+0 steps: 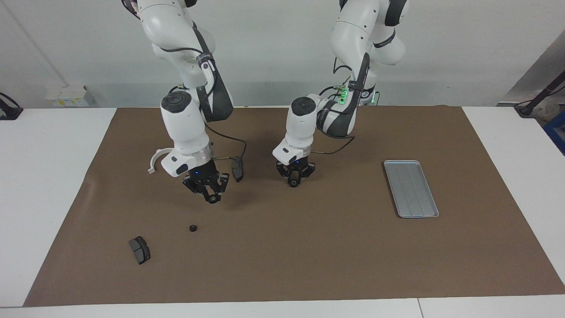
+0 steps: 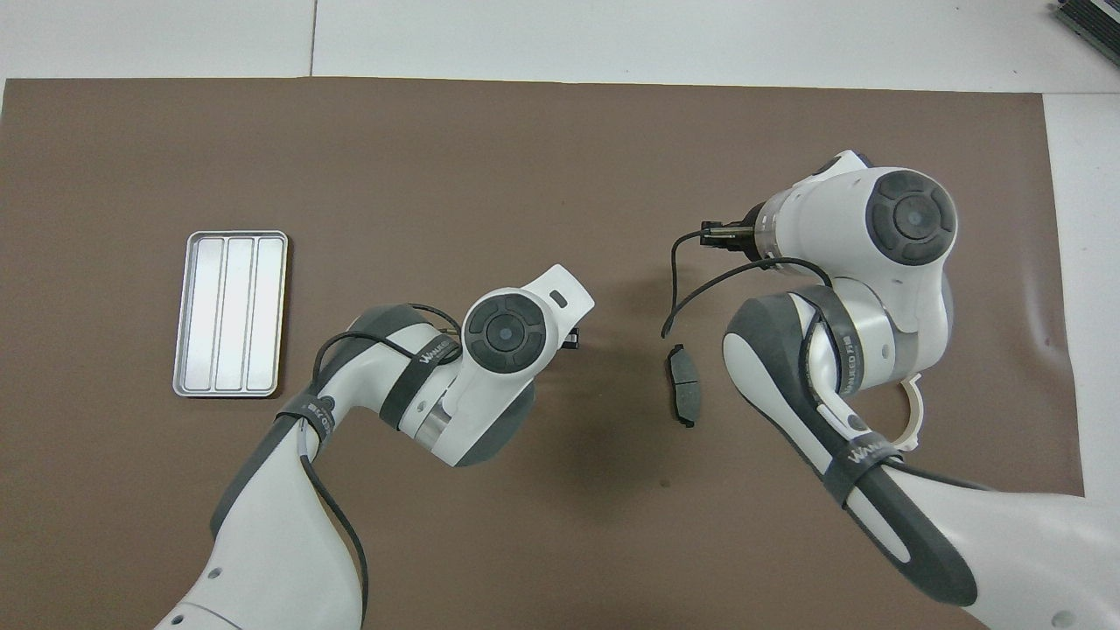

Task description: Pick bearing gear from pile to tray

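Two brake pads (image 1: 237, 169) (image 1: 140, 250) (one white bracket (image 1: 155, 160)) flank a loose gear (image 1: 192, 228).

Site: robotics lab | Evidence: two white robot arms (image 1: 185, 128) at a white table (image 1: 48, 145) | brown mat (image 1: 309, 247) as work surface | bare grey wall (image 1: 273, 44), cabling (image 1: 536, 99) at the edge
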`<move>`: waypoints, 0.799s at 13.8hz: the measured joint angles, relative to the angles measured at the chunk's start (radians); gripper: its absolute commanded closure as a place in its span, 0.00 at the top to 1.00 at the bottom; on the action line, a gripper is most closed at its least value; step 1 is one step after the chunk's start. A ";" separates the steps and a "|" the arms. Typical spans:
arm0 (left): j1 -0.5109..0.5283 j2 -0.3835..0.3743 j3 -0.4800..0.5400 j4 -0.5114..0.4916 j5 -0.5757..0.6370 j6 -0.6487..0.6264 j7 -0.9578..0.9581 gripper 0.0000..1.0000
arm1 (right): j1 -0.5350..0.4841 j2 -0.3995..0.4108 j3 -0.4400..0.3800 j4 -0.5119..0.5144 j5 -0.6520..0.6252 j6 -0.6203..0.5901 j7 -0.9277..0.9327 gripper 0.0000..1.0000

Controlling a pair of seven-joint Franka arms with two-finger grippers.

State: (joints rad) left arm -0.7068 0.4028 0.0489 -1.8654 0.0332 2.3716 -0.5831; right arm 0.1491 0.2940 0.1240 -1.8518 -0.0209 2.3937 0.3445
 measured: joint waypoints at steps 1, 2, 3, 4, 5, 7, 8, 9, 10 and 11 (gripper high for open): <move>0.031 0.006 0.007 0.055 0.000 -0.059 0.000 0.18 | 0.018 0.012 0.000 0.017 0.000 -0.003 0.026 0.00; 0.081 0.011 0.011 0.110 0.000 -0.105 0.007 0.18 | 0.037 0.022 0.000 0.029 0.000 -0.006 0.055 0.00; 0.139 0.013 0.014 0.147 0.000 -0.133 0.032 0.18 | 0.060 0.030 0.000 0.037 0.000 -0.009 0.089 0.00; 0.207 0.013 0.014 0.168 0.000 -0.154 0.079 0.18 | 0.087 0.040 0.000 0.045 -0.001 -0.011 0.133 0.00; 0.284 0.011 0.015 0.176 0.000 -0.173 0.149 0.19 | 0.119 0.055 0.001 0.058 -0.008 -0.011 0.188 0.00; 0.415 0.003 0.013 0.171 -0.006 -0.198 0.297 0.19 | 0.183 0.097 0.001 0.093 -0.064 -0.012 0.316 0.00; 0.475 -0.004 0.013 0.160 -0.023 -0.208 0.381 0.19 | 0.217 0.129 0.001 0.119 -0.102 -0.013 0.393 0.00; 0.531 -0.012 0.013 0.139 -0.048 -0.211 0.475 0.19 | 0.252 0.167 0.001 0.148 -0.132 -0.013 0.466 0.00; 0.573 -0.022 0.012 0.110 -0.071 -0.211 0.556 0.19 | 0.280 0.204 0.001 0.177 -0.145 -0.013 0.513 0.00; 0.605 -0.034 0.012 0.075 -0.086 -0.205 0.620 0.24 | 0.300 0.233 0.001 0.201 -0.149 -0.013 0.542 0.00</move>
State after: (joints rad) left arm -0.1021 0.3692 0.0610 -1.7908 -0.0523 2.1665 0.0374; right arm 0.4495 0.5268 0.1247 -1.6506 -0.1700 2.3808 0.8870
